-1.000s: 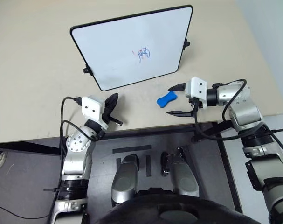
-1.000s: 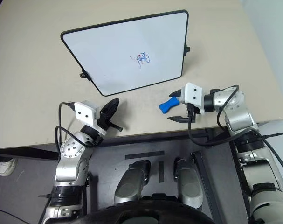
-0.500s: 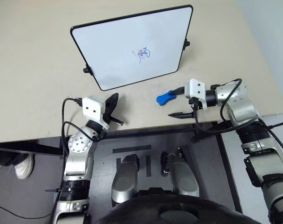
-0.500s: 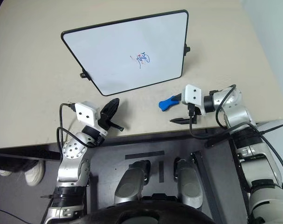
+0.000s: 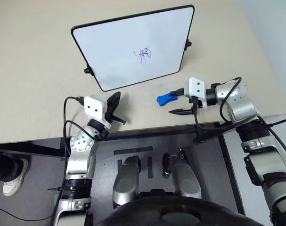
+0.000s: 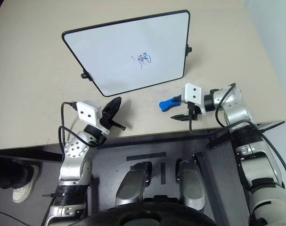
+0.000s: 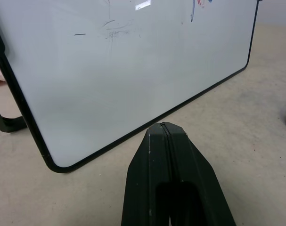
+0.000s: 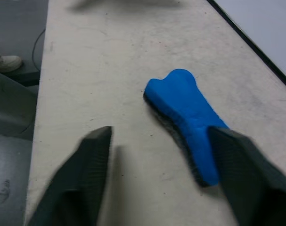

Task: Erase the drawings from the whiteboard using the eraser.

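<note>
The whiteboard [image 5: 119,52] lies on the beige table, with the drawings [image 5: 143,54], a small red and blue scribble, right of its centre. The blue eraser [image 5: 166,98] rests on the table just below the board's lower right corner. My right gripper [image 5: 177,101] is open at the eraser's right end, one finger over that end and the other nearer the table edge. In the right wrist view the eraser [image 8: 185,115] lies between the fingers, its near end against one finger [image 8: 241,169]. My left gripper [image 5: 114,100] is shut and holds nothing, below the board's lower left corner [image 7: 58,165].
The table's front edge [image 5: 147,128] runs just behind both grippers, with dark floor beyond it. Small black knobs [image 5: 87,71] stick out from the board's sides. A person's shoe [image 5: 12,182] is on the floor at the lower left.
My right gripper has edged left onto the eraser's end and its fingers have narrowed. The left arm has kept still. The shoe on the floor has moved.
</note>
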